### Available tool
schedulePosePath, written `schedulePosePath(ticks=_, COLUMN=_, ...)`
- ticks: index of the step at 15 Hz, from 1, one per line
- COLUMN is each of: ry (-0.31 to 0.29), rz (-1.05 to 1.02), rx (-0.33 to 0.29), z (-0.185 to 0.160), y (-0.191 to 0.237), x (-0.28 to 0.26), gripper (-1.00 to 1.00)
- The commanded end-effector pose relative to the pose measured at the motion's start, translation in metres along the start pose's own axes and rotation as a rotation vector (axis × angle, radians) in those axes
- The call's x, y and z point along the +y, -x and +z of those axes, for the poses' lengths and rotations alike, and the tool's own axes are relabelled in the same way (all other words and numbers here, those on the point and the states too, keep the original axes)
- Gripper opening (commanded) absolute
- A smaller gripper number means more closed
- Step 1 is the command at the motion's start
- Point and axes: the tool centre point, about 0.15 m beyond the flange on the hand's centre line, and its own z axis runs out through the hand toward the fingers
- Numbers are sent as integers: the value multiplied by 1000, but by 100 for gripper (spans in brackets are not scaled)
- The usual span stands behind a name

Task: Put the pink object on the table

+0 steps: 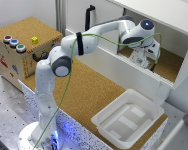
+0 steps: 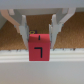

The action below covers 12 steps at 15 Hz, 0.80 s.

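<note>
In the wrist view a pink-red cube (image 2: pixel 39 47) with a black mark on its face sits between my fingers (image 2: pixel 24 37), which press on its two sides. My gripper (image 2: pixel 39 46) is shut on it. In the exterior view the gripper (image 1: pixel 140 56) reaches into the white cupboard recess (image 1: pixel 169 67), just above its cork floor, and the hand hides the cube. The table (image 1: pixel 86 90), a broad cork worktop with a white speckled front edge, lies in front of the cupboard and below the arm.
A white plastic tray (image 1: pixel 126 117) stands on the table towards the exterior view's right. A cork-topped box with coloured buttons (image 1: pixel 24 42) stands at the left. The cupboard's white front ledge (image 2: pixel 42 70) lies between recess and table.
</note>
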Motion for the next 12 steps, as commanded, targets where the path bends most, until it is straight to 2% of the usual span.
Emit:
schedulePosePath(ticks=1, ry=208, rz=11, rx=86, z=17, y=87, x=-77, gripper=-100)
schedulePosePath(ticks=5, ry=205, rz=6, rx=53, z=37, y=126, x=-111, gripper=-100)
schedulePosePath(ticks=6, ry=225, rz=-4, rx=49, z=45, y=132, x=-117, gripper=-100)
schedulePosePath(ticks=8, ry=208, rz=-13, rx=0, z=71, y=147, x=-129, gripper=-100)
schedulePosePath(ticks=11, ry=199, rz=-36, rx=-36, z=99, y=159, x=-143, gripper=-100)
schedulePosePath(ticks=12, ry=196, rz=-33, rx=-30, z=108, y=161, x=-147, gripper=-100)
